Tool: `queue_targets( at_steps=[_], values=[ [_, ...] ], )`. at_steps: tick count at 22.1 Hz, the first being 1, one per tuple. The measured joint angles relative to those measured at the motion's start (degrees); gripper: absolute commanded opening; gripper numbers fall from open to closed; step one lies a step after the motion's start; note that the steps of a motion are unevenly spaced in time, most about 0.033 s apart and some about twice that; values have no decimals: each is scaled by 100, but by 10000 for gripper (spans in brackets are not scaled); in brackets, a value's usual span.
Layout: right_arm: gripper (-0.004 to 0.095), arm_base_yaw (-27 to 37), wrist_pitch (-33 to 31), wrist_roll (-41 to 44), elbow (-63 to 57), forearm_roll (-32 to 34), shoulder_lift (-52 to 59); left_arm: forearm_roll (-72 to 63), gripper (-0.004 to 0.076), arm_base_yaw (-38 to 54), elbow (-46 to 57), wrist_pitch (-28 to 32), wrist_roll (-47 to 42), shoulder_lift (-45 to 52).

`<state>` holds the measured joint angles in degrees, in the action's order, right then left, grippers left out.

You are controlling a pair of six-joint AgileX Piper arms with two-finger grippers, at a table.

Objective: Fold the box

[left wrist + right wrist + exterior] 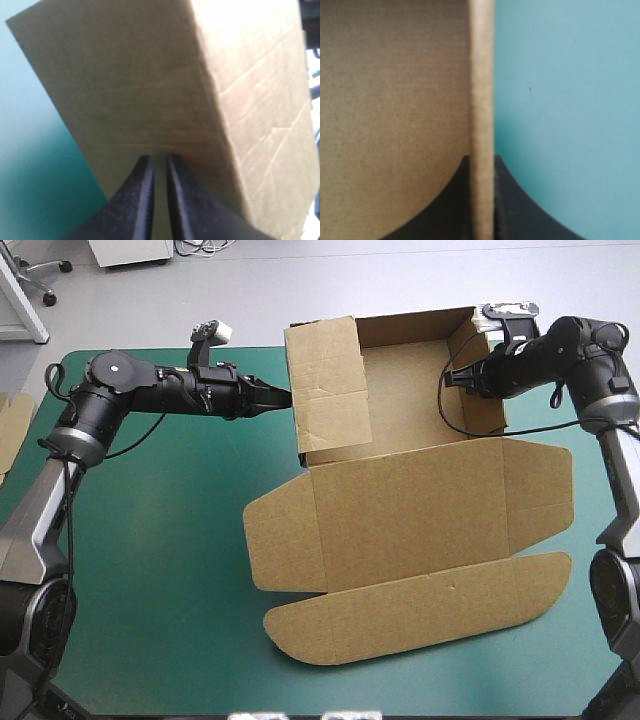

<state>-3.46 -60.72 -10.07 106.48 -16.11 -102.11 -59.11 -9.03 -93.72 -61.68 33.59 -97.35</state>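
Brown corrugated-board box (pixel 410 488) lies right of centre on teal-green-covered bench (pixel 170 540). Tray half faces far edge, walls raised. Flat lid (pixel 410 540) spreads toward near edge.

Step, by my reading: setting side walls.
- Black-finned left pincer (pixel 286 397): fingers pressed nearly together, tips against outside of left wall (pixel 325 390).
- Right pincer (pixel 481 165): pinching top edge of right wall (pixel 490 410).

Next move calls for pushing left wall home while right hold braces tray against sliding.

Strip of spare brown board (pixel 12 425) at bench's left edge, well apart. Nothing obstructs.

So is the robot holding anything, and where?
The right gripper pinches the box by the edge of its right wall. The left gripper meets the left wall; its grip cannot be told.
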Motion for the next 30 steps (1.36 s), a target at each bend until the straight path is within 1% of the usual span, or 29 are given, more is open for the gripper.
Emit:
queue_targets(
  at_steps=[2,7,10,15,21,27,30],
  values=[
    [-32,0,23,58,0,0,0,466,73,-220,-61,213,-305,28],
    [-32,12,48,144,-10,15,0,1196,73,-525,-531,373,-822,30],
    [-32,12,68,169,-10,-1,0,1461,73,-612,-694,407,-944,35],
    [-32,12,68,206,-17,-19,0,1974,73,-716,-754,398,-1135,41],
    [-32,12,74,249,-17,-73,0,2131,67,-741,-1070,127,-1127,41],
    [-32,12,105,284,-17,-221,0,2843,29,-966,-1317,133,-2014,51],
    [-32,12,109,284,-17,-216,0,3518,26,-1255,-1492,133,-2453,51]
  ],
)
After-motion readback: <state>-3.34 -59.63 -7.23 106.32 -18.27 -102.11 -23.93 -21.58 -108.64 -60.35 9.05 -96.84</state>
